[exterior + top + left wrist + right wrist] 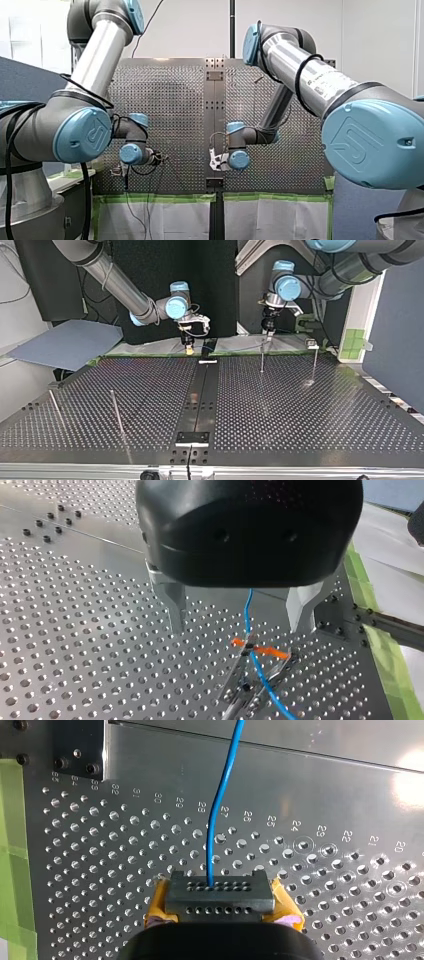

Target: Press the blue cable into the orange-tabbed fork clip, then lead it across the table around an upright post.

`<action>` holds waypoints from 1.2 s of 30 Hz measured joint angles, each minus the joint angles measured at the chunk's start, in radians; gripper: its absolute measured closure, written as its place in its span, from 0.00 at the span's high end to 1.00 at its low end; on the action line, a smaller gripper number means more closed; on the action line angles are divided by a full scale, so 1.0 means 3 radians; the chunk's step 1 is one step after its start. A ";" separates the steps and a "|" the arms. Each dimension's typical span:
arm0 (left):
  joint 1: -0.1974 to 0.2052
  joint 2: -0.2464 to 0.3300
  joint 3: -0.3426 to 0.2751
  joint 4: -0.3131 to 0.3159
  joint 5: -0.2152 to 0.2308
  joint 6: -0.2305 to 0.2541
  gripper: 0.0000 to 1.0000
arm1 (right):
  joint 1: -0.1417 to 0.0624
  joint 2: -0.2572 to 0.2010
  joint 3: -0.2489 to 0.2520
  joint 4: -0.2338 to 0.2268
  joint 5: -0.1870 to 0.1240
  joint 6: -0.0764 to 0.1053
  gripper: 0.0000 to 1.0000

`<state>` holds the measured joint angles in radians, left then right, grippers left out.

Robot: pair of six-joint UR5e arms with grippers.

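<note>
Perforated metal counter (75, 630) lies under both arms. Fingers (176, 605) of the left end effector (239, 625) stand spread, straddling the blue cable (248, 610), which crosses the orange-tabbed fork clip (252, 650); seating unconfirmed. Yellow pads (159, 902) of the right end effector (220, 895) grip a dark block with holes, from which the blue cable runs. Risk: a pull toward an upright post (261, 359) before pressing could lift it off the clip.
</note>
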<state>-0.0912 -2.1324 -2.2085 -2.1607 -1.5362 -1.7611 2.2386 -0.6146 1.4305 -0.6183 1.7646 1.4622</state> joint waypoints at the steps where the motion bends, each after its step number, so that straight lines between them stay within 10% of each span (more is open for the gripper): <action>1: -0.0004 -0.0015 0.0000 0.0015 0.0000 -0.0005 1.00 | 0.0000 0.0000 0.0000 0.0000 -0.0001 0.0000 0.00; 36: -0.0028 -0.0204 0.0000 0.0210 -0.0051 -0.0006 1.00 | -0.0010 0.0000 0.0000 -0.0005 -0.0093 0.0075 0.00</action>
<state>-0.0996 -2.1935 -2.2086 -2.0976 -1.5515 -1.7629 2.2356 -0.6146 1.4306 -0.6198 1.7367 1.4846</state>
